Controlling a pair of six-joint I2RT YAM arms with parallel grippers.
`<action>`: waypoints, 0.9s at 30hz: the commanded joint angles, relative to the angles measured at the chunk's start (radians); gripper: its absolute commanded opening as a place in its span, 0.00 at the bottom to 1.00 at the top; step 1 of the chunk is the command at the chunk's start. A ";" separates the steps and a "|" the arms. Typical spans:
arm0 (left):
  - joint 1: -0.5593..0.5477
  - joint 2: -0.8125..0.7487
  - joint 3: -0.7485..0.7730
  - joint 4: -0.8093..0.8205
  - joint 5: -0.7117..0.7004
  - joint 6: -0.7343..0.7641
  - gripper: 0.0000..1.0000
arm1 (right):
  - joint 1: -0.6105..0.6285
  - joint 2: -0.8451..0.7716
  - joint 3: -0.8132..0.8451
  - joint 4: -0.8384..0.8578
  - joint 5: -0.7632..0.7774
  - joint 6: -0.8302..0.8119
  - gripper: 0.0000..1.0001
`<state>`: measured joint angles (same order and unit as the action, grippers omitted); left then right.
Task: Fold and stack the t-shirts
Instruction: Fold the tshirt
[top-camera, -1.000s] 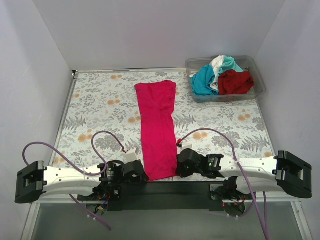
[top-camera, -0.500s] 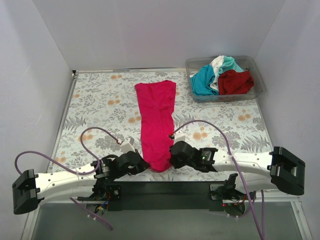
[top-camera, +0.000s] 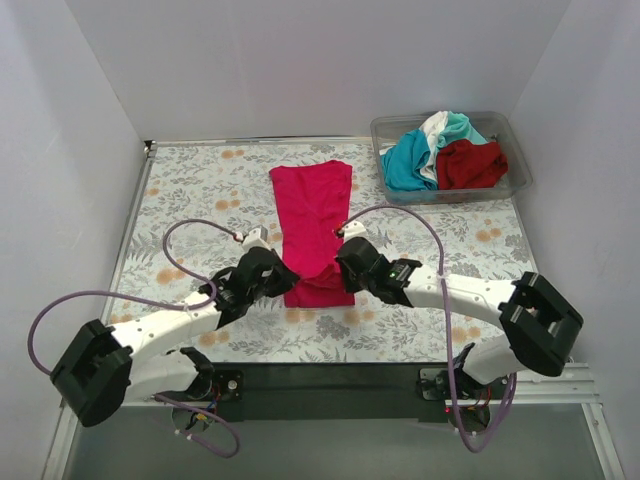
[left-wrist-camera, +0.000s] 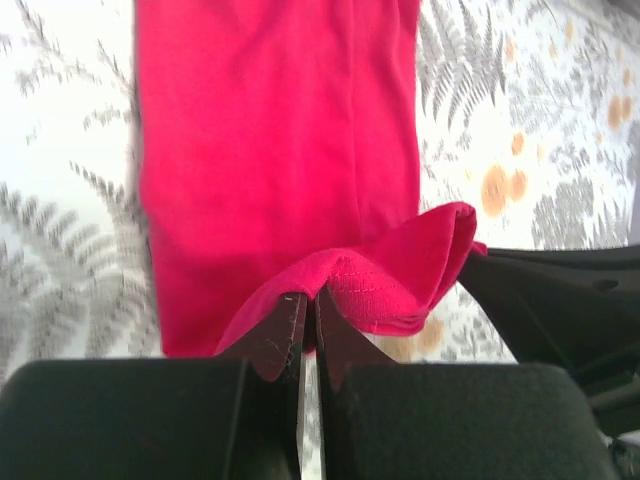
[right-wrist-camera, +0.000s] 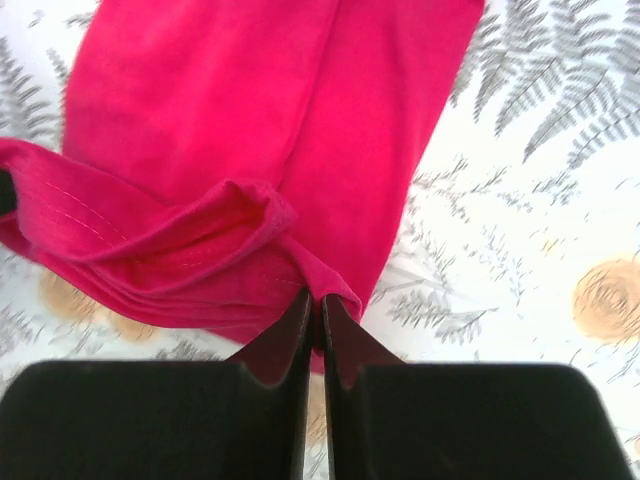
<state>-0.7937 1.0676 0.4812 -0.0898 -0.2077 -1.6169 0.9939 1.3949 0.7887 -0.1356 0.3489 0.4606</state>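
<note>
Top external view looks down on a table (top-camera: 190, 190) with a leafy pattern. A pink shirt (top-camera: 312, 215) lies in the middle of it, folded into a long strip that runs away from the arms. The near end of the strip is lifted off the table and curled over. The left gripper (top-camera: 283, 284) has the left corner of that end, and the right gripper (top-camera: 346, 278) has the right corner, so one arm reaches in on each side of the shirt. From the left wrist, the left gripper (left-wrist-camera: 308, 312) has its two fingers pressed together with the pink hem pinched between them, and the pink shirt (left-wrist-camera: 270, 130) lies flat on the table beyond. From the right wrist, the right gripper (right-wrist-camera: 312, 305) is squeezed tight the same way on the edge of the pink shirt (right-wrist-camera: 290, 110), and the hem bunches in soft folds to the left. Far back on the right sits a clear bin (top-camera: 518, 178), close beside the far end of the pink shirt. Inside it are a teal shirt (top-camera: 405, 165), a white shirt (top-camera: 435, 126) and a dark red shirt (top-camera: 470, 163), all crumpled together.
</note>
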 joint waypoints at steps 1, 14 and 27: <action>0.088 0.118 0.091 0.128 0.091 0.126 0.00 | -0.057 0.068 0.085 0.074 -0.001 -0.099 0.01; 0.278 0.462 0.310 0.202 0.197 0.261 0.00 | -0.212 0.378 0.363 0.102 -0.093 -0.203 0.01; 0.372 0.652 0.477 0.208 0.278 0.313 0.00 | -0.282 0.503 0.535 0.056 -0.129 -0.252 0.01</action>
<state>-0.4404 1.7031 0.9035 0.1135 0.0364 -1.3354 0.7261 1.8706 1.2560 -0.0757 0.2298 0.2329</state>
